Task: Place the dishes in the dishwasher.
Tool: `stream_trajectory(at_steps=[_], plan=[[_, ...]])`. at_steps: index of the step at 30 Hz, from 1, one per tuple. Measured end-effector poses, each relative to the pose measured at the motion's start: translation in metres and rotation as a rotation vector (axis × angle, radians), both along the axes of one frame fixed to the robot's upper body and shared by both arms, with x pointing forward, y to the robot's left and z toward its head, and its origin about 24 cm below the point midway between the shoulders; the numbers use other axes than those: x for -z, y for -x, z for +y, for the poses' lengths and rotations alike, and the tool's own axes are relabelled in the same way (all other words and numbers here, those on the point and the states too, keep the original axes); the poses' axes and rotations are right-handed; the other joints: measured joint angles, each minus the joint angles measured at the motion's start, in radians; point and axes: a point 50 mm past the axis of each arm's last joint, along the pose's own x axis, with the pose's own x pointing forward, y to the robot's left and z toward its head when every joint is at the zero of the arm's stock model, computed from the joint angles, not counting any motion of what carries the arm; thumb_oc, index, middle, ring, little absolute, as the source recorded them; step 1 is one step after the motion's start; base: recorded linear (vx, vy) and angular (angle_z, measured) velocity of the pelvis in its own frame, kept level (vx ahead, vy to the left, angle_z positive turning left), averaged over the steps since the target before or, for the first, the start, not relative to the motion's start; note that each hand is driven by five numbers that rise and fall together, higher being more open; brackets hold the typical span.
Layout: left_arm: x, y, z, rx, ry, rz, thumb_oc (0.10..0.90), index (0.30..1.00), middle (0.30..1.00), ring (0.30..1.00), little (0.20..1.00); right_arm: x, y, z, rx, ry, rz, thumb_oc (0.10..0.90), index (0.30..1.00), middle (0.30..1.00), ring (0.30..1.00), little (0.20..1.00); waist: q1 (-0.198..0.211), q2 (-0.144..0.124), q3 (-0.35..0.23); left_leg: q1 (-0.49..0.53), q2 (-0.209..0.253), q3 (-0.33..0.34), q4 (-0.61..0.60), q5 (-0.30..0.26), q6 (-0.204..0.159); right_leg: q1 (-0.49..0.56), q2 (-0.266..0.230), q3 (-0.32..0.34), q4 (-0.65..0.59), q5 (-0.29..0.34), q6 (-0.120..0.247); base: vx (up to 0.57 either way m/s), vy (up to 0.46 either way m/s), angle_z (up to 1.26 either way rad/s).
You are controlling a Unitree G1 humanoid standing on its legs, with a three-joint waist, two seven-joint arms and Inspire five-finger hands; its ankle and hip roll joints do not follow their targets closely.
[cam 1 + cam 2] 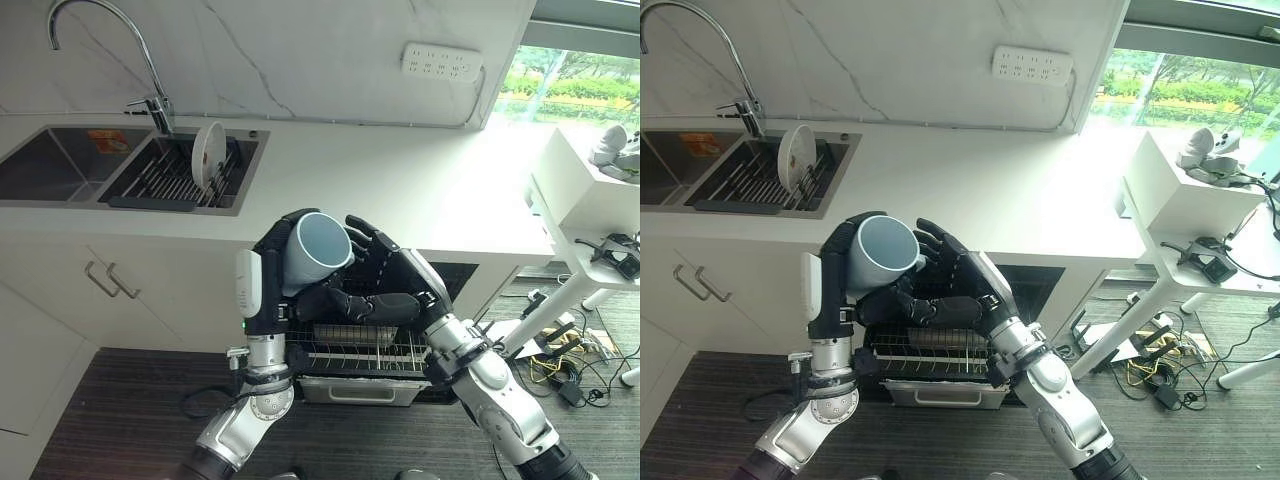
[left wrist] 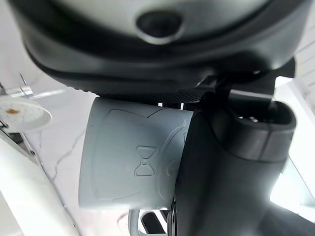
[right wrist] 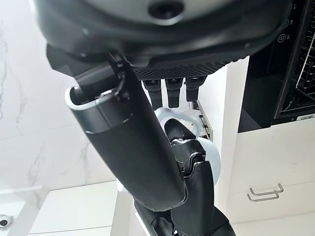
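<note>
Left eye view: the left hand [image 1: 268,262] has its fingers curled round a pale grey mug [image 1: 316,250], mouth tilted up and toward the robot's right. The right hand [image 1: 385,272] sits right beside it, fingers spread open near the mug, and only the left hand holds it. Just below the fingers is the pulled-out dishwasher rack [image 1: 362,352], with wire tines showing. Well beyond the fingers, 1 white plate [image 1: 208,155] stands on edge in the sink [image 1: 62,165] under the faucet [image 1: 150,70]. A wall socket strip [image 1: 441,62] sits up on the marble backsplash.

Right eye view: same deal, mug [image 1: 883,253] held in the left hand beside the open right one above the rack [image 1: 930,356], and the countertop [image 1: 1020,200] runs behind the fingers.

Left wrist view: the mug's grey side wall [image 2: 130,157] is pressed right up against the palm, with the thumb [image 2: 231,152] wrapped alongside it. The plate [image 2: 24,114] shows far off past it.

Right wrist view: the right hand's fingers [image 3: 170,91] reach toward the mug [image 3: 209,160], and the cabinet handle [image 3: 266,193] and open dishwasher [image 3: 280,59] are off to the side.
</note>
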Motion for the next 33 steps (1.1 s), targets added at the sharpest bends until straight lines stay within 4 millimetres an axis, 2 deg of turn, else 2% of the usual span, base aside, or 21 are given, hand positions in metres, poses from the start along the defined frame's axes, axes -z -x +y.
stream_trajectory(at_steps=[7, 20, 33], plan=[[0.004, -0.002, 0.000, -0.002, -0.005, 0.018, 0.400, 0.300, 0.300, 0.300, 0.300, -0.015, -0.008, 0.011, -0.039, -0.018, -0.038, 0.800, 0.900, 0.900, 0.900, 0.900, 0.010, 0.000, 0.000, 0.000, 0.000, -0.002, 0.001, 0.002, 0.000, 0.000, 0.000, 0.000, 0.004, 0.000, 0.000, 0.00, 0.000, 0.00], [0.008, -0.002, 0.001, -0.022, 0.004, 0.023, 0.400, 0.300, 0.300, 0.300, 0.300, -0.013, -0.009, 0.014, -0.049, -0.068, 0.027, 0.800, 0.900, 0.900, 0.900, 0.900, 0.013, 0.000, 0.000, -0.001, 0.000, -0.004, 0.001, 0.003, 0.000, 0.000, 0.001, 0.000, 0.004, 0.000, 0.000, 0.00, 0.000, 0.00], [0.013, -0.001, 0.006, -0.094, 0.043, 0.012, 0.400, 0.300, 0.300, 0.300, 0.300, -0.002, -0.008, 0.030, -0.064, -0.147, 0.116, 0.800, 0.900, 0.900, 0.900, 0.900, 0.013, 0.000, 0.000, -0.001, 0.000, -0.005, 0.002, 0.003, 0.000, 0.000, 0.000, 0.000, 0.005, 0.000, -0.001, 0.00, 0.000, 0.00]])
